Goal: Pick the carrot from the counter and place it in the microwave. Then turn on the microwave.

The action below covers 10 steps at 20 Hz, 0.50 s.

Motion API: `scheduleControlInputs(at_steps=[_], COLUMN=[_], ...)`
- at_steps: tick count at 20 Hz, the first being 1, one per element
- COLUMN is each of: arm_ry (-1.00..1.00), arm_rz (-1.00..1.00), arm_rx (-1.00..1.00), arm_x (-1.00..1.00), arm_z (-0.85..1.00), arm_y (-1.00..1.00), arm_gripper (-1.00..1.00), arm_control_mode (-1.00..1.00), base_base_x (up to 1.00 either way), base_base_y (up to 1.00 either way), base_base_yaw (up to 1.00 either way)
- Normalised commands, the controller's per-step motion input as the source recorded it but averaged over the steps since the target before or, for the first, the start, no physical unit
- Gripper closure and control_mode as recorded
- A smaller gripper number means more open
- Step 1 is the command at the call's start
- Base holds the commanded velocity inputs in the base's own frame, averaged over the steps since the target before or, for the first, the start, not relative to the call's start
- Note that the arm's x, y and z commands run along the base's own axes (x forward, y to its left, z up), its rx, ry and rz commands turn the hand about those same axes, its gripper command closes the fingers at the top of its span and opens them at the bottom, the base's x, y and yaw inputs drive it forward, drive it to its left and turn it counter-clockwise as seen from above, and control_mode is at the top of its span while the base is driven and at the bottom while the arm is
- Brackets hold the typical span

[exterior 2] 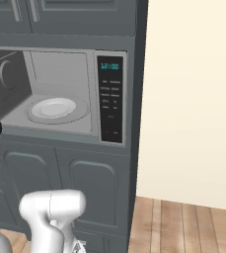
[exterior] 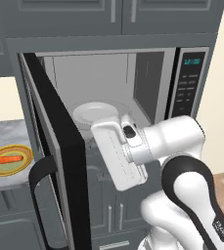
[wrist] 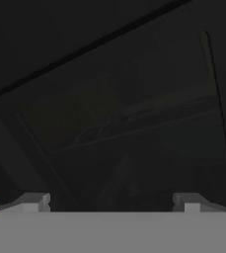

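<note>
Swinging toward the carrot (exterior: 9, 159), you may knock the open microwave door (exterior: 55, 161), because it stands between the arm and the bench (exterior: 6, 134). The carrot lies on the yellow-rimmed plate (exterior: 9, 160) there. The hand (wrist: 112, 200) is spread wide and empty, facing dark glass. Inside the microwave (exterior 2: 60, 89) sits a white turntable dish (exterior 2: 54, 108).
</note>
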Motion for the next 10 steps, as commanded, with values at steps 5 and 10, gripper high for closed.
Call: scheduleControlInputs(at_steps=[5,10], arm_ry=[0.02,0.01], arm_rz=[-0.14,-0.11], arm_rx=[0.05,0.07], arm_x=[-0.24,-0.25], arm_z=[0.00,0.00], arm_y=[-0.35,-0.35], arm_gripper=[-1.00,-1.00], arm_control_mode=[-1.00,-1.00], base_base_x=[0.00,0.00], base_base_y=[0.00,0.00], base_base_yaw=[0.00,0.00])
